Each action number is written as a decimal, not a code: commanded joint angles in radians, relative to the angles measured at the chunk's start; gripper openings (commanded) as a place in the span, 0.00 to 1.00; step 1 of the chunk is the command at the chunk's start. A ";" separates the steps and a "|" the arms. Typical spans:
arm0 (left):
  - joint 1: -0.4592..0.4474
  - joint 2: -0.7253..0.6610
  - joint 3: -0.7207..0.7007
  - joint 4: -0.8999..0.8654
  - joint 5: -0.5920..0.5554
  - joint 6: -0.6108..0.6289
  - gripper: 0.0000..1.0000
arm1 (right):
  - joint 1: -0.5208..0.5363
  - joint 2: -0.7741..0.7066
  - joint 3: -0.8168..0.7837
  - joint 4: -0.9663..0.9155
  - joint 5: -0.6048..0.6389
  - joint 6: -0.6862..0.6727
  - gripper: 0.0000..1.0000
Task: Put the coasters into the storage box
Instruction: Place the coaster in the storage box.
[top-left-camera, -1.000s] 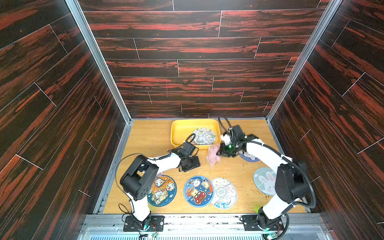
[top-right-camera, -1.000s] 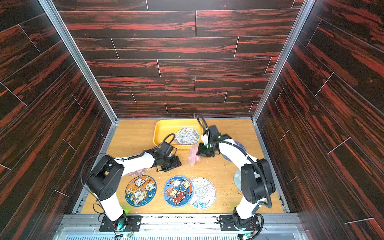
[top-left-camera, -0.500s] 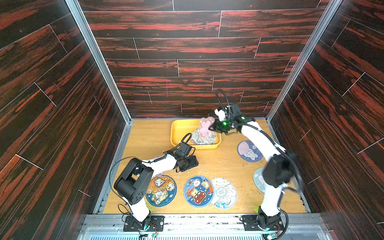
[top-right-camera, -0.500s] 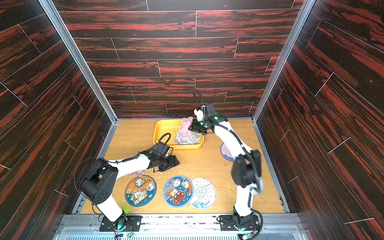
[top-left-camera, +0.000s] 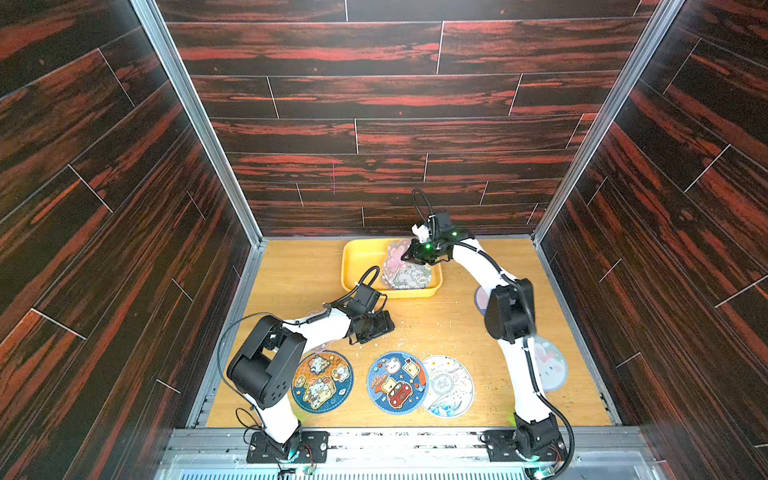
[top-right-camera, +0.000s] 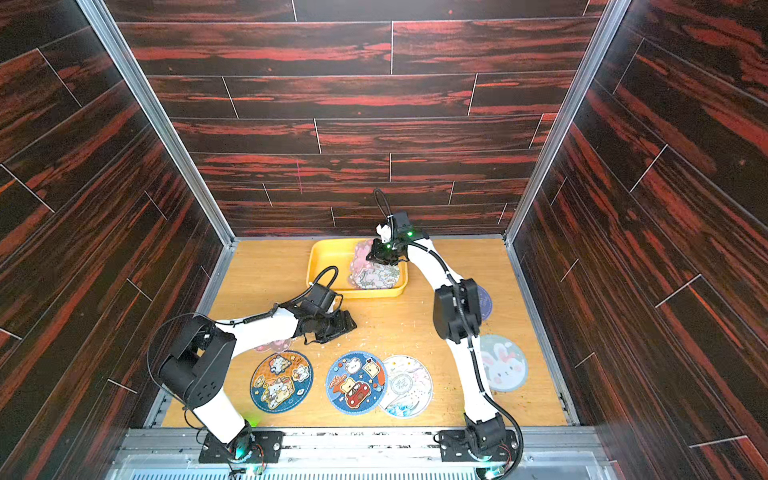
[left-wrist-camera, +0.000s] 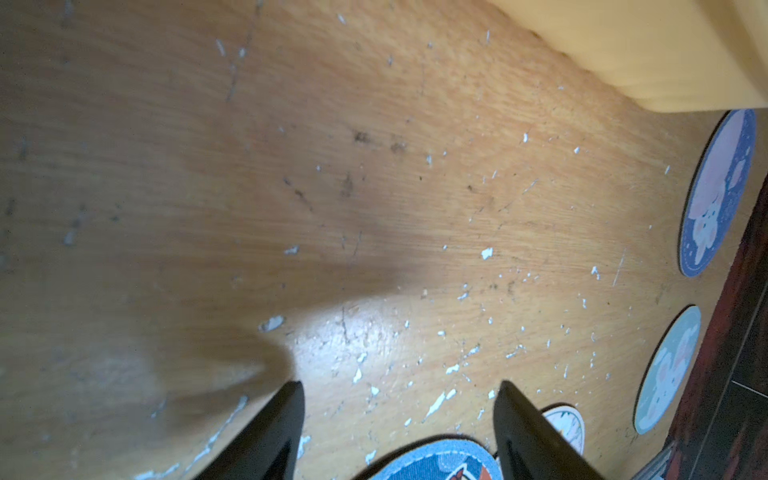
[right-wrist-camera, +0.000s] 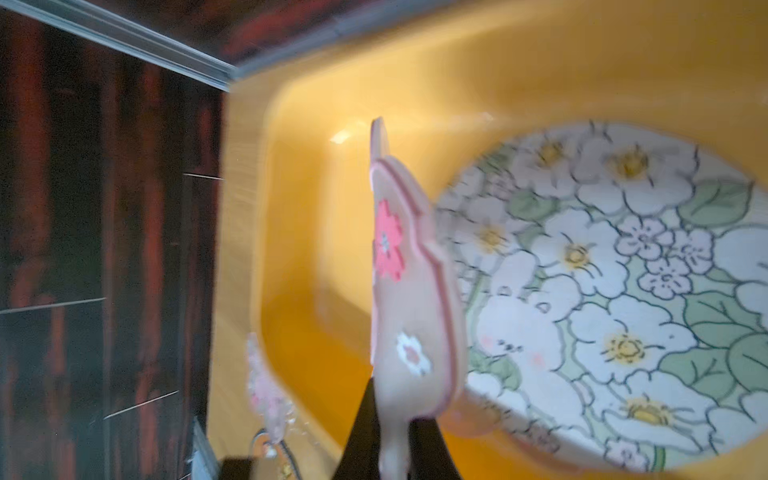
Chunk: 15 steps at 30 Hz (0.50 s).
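Observation:
My right gripper (top-left-camera: 409, 257) (right-wrist-camera: 392, 415) is shut on a pink flower-print coaster (top-left-camera: 395, 254) (right-wrist-camera: 409, 270). It holds it on edge over the yellow storage box (top-left-camera: 359, 262) (top-right-camera: 328, 262) (right-wrist-camera: 316, 208). A round floral coaster (top-left-camera: 409, 276) (right-wrist-camera: 602, 270) lies flat inside the box. My left gripper (top-left-camera: 380, 326) (left-wrist-camera: 399, 388) hovers open just over the bare table in front of the box, with nothing between its fingers. On the table near the front lie a cartoon coaster (top-left-camera: 322, 382), a blue car coaster (top-left-camera: 397, 382) (left-wrist-camera: 440, 461) and a white wave coaster (top-left-camera: 451, 386).
A light blue bunny coaster (top-left-camera: 548, 363) (left-wrist-camera: 669, 370) and a dark blue coaster (top-right-camera: 484, 301) (left-wrist-camera: 719, 195) lie at the right, partly behind the right arm. A pink translucent coaster (top-right-camera: 276, 345) peeks out under the left arm. Dark wood walls close in on three sides.
My right gripper has carried the pink coaster from the middle of the table up and back over the box. The left gripper has shifted slightly and opened a little.

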 joint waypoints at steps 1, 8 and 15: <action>0.008 -0.014 0.010 -0.007 0.008 0.002 0.76 | -0.001 0.063 0.055 -0.081 0.029 -0.012 0.10; 0.010 -0.004 0.023 -0.017 0.009 0.008 0.76 | -0.001 0.067 0.080 -0.191 0.138 -0.063 0.28; 0.011 -0.007 0.028 -0.029 0.005 0.013 0.77 | -0.002 -0.033 0.023 -0.194 0.184 -0.106 0.50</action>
